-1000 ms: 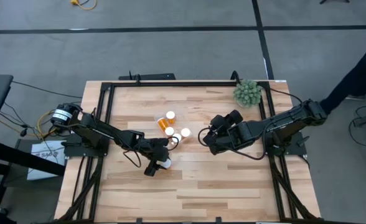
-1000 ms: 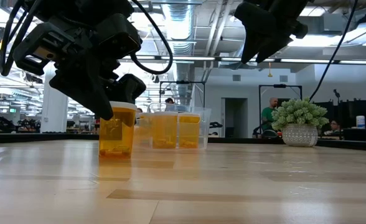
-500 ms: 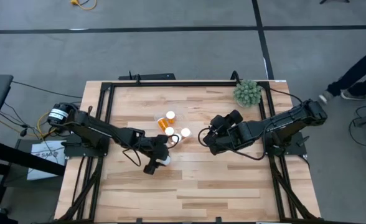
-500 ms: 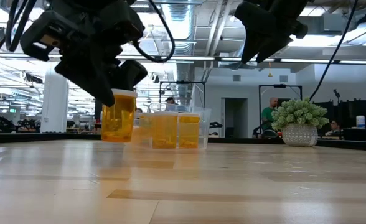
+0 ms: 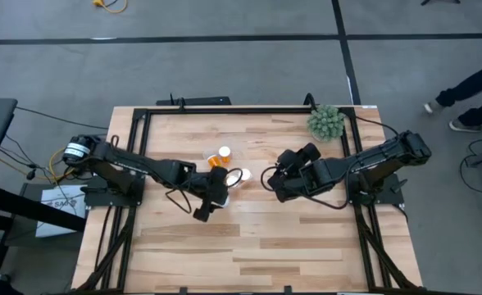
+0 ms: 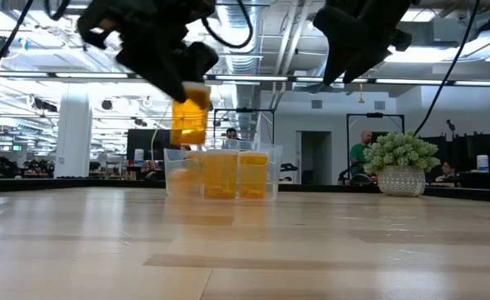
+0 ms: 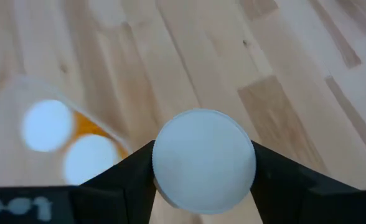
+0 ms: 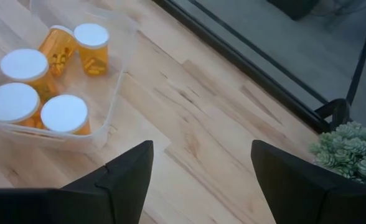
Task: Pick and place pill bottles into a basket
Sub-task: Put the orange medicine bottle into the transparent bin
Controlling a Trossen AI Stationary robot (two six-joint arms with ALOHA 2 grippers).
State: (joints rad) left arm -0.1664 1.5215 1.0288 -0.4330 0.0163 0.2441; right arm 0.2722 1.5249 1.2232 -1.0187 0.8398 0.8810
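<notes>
Left gripper [image 6: 182, 79]: we recorded it raised above the table [image 5: 257, 246], fingers [image 7: 124, 180] clamped on either side of 1 pill bottle [image 6: 189, 117]. We saw this bottle hanging clear of the wood in the low view, its orange body just above the near rim of the basket [image 6: 272, 171]. From the left wrist view we logged its white cap [image 7: 203, 160] between the 2 dark fingers, with 2 more caps lower down beside it.

Basket contents: we counted 5 capped bottles [image 8: 65, 114] through the right wrist view, 4 upright and close together, 1 leaning [image 8: 57, 46] against its neighbour. From above, we noted the basket near the table's middle, partly covered by the left arm.

Right gripper [image 5: 270, 183]: we found it held in the air to the right of the basket, well apart from it, fingers [image 8: 124, 177] standing apart with nothing between them.

Other items: we listed 1 green spiky plant [image 5: 326, 122] at the far right corner, in a pale pot [image 6: 401, 180]. Beyond the table we noted a person [image 6: 362, 154] standing in the room.
</notes>
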